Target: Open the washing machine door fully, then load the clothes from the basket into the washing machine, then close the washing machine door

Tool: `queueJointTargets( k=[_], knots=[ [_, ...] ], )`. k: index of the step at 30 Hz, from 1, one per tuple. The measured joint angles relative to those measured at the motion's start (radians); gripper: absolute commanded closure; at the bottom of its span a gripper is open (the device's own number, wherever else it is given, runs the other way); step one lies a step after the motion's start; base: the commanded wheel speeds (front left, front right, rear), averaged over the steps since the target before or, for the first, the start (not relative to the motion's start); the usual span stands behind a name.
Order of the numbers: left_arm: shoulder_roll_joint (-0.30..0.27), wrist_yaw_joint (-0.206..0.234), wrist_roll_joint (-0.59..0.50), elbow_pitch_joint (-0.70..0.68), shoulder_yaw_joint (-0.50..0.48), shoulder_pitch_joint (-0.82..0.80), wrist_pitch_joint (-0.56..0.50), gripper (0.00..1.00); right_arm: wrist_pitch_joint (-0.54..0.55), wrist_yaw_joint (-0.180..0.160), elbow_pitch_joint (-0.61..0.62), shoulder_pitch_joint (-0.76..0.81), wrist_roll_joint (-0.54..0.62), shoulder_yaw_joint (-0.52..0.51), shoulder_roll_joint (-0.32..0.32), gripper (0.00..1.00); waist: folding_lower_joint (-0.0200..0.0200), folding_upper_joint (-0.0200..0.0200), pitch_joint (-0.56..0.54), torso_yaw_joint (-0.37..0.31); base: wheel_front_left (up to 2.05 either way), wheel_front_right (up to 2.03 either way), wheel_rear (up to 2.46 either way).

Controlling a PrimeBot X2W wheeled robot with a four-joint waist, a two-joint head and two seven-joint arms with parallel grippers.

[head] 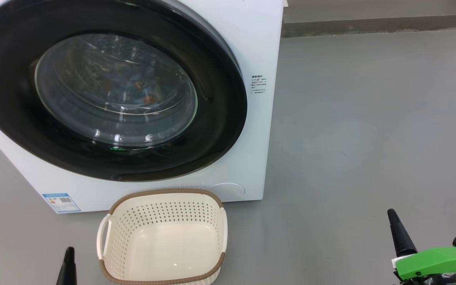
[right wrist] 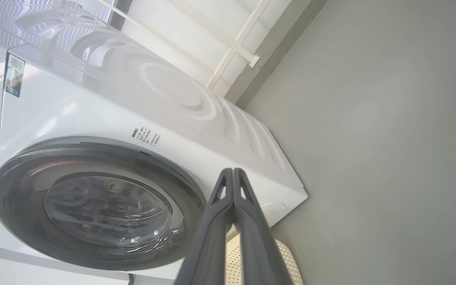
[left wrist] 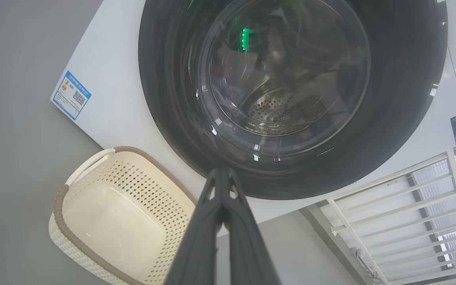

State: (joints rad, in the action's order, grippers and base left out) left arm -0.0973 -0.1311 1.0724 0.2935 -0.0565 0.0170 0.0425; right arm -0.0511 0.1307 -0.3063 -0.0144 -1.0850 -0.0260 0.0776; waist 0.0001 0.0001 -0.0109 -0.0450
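The washing machine (head: 261,47) is a white box at the upper left of the head view. The washing machine door (head: 220,118), black-rimmed with a glass bowl, lies shut against its front. Through the glass I see the clothes (head: 139,85), blue fabric with orange patches, inside the drum. The cream basket (head: 164,194) stands on the floor just in front of the machine, with nothing in it. My left gripper (head: 69,253) is shut, low and left of the basket (left wrist: 59,198). My right gripper (head: 392,214) is shut and empty, well to the basket's right, away from the door (right wrist: 18,190).
Grey floor (head: 370,130) stretches to the right of the machine as far as a low wall skirting (head: 370,25). A blue label (head: 61,202) sits on the machine's lower front corner. A white railing (left wrist: 390,213) stands beside the machine.
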Motion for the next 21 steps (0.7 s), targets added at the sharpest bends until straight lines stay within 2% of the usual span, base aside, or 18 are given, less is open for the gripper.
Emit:
queueJointTargets(
  k=[21],
  knots=[
    [0.021, 0.0, 0.2, -0.005, -0.009, -0.023, -0.057, 1.0, 0.06, 0.0, 0.011, -0.012, -0.19, -0.039, -0.011, 1.0, 0.0, 0.0, 0.005, 0.017, 0.0, 0.0, 0.0]
  ],
)
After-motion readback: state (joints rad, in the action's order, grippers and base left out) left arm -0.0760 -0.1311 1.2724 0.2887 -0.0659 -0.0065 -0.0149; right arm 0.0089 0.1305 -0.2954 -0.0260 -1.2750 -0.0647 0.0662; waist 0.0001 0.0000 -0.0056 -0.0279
